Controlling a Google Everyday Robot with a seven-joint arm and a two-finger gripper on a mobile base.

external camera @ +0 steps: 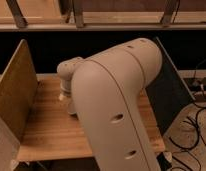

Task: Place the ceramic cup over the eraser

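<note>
Arm [121, 100]: bulky cream housing fills the middle, hiding most of the table.
Pincer: hidden behind the arm over the table's middle; pressed together.
Ceramic cup, eraser: hidden behind the arm.
Table [46, 127]: pale wood planks.
Side panels [13, 95]: brown boards left, dark board right.
Room: dim; cables [193, 127] on the floor, right.

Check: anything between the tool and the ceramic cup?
Cannot tell. The arm covers the middle of the wooden table; the tool, at its far end there, the cup and the eraser are hidden behind it.
</note>
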